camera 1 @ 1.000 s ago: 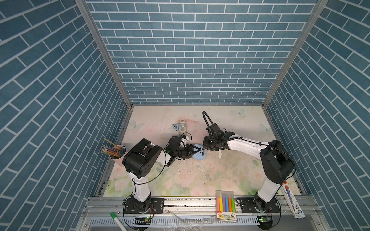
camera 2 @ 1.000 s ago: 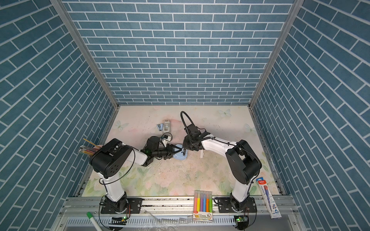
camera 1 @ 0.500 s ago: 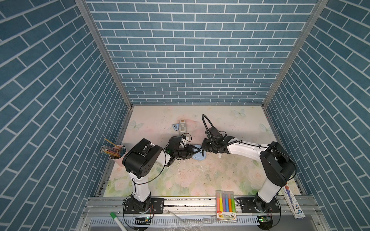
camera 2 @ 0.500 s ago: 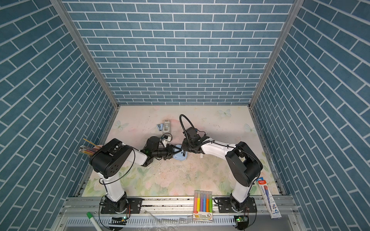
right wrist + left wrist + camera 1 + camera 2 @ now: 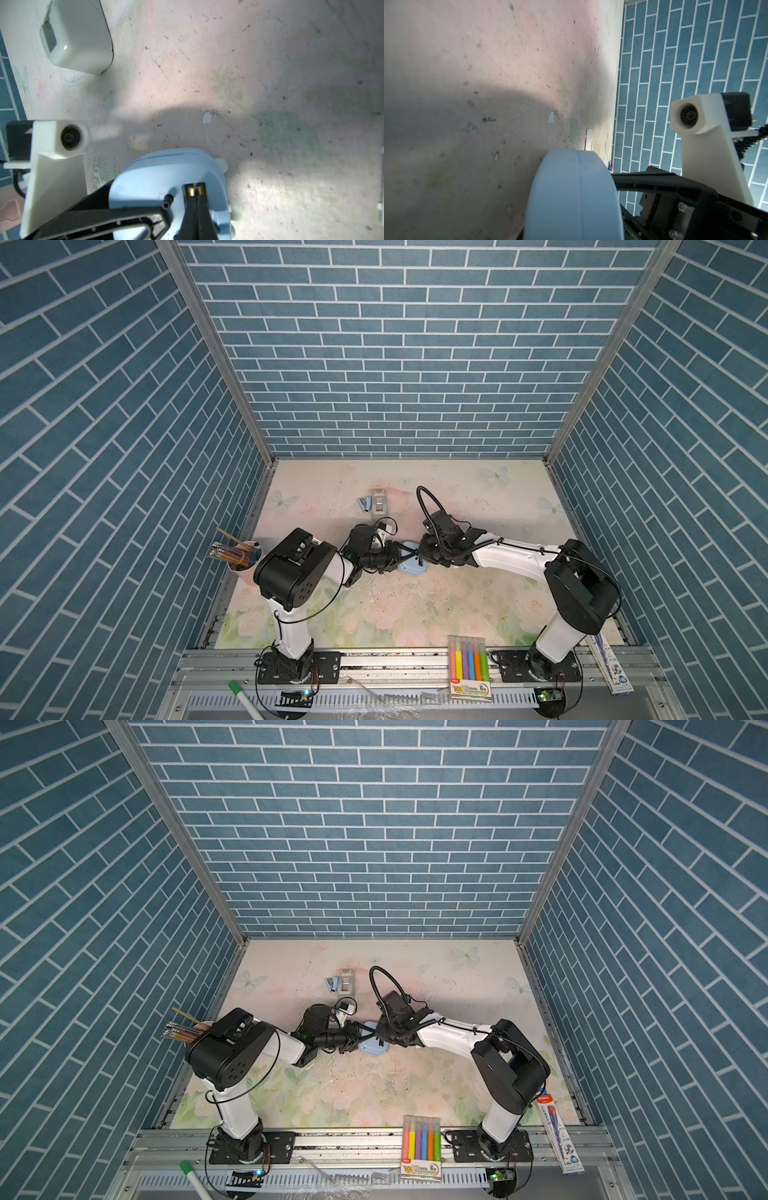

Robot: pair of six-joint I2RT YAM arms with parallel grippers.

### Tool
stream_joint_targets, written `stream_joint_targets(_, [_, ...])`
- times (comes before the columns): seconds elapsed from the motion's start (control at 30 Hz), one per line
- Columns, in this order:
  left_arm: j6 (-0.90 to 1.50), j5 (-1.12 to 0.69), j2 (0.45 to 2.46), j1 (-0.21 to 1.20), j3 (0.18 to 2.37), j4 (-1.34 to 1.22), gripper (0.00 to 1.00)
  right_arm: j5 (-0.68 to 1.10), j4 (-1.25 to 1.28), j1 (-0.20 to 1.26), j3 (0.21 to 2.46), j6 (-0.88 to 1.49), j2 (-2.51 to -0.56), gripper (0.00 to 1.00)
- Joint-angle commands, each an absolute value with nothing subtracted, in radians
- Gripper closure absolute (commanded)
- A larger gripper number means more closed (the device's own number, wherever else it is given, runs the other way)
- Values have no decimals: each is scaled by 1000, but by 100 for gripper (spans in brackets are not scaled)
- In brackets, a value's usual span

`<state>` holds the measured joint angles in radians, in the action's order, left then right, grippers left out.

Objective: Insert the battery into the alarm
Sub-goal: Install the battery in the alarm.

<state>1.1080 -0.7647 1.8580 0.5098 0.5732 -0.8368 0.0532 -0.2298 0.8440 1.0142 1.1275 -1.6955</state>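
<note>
Floral table (image 5: pixel 457 605), with both arms reaching in to meet near its middle. The spare stuff is parked out of the work zone: grey boxy device (image 5: pixel 379 506) further back, pencil cup (image 5: pixel 241 558) at the left edge, marker pack (image 5: pixel 468 664) on the front rail.

Alarm (image 5: pixel 409 566) sits mid-table between the two claws, blue back up, which leaves the battery slot open to a reach from above. Left wrist view shows only its rim, edge-on.

Left claw (image 5: pixel 397 562) is clamped on the alarm's near edge. In the right wrist view one black finger (image 5: pixel 124 214) lies across the back, and the other finger is hidden. Looks like a brace grip, so the alarm won't slide or tip while it is pushed on.

Right claw (image 5: pixel 197 197) has its tips pressed together with nothing between them, poked down into the slot (image 5: pixel 194 187). Judging by the pose, it is working as a pusher, not a gripper.

Battery: can't make it out for sure, as the claw tips cover most of the slot. The gold glint (image 5: pixel 192 192) at the slot's end could be the battery's cap or a contact, can't tell. It is not lying loose on the table in any view, so probably in the slot and being seated. Risk: it may sit cocked if pressed off-centre.
</note>
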Motion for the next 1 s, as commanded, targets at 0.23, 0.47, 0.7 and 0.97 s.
stream_joint_targets(0.23, [1094,-667,1881,502,554,-761,100,216,-427,916,965,1181,-1741,100])
stream_joint_targets(0.47, [1094,-667,1876,502,550,-760,100,266,-416,913,985,1173,-1794,100])
stream_joint_targets(0.7, [1094,-666,1874,502,548,-763,100,13,-609,898,1159,1012,-1617,89])
stream_joint_targets(0.97, [1094,-675,1878,502,553,-765,100,-119,-653,812,1205,903,-1435,70])
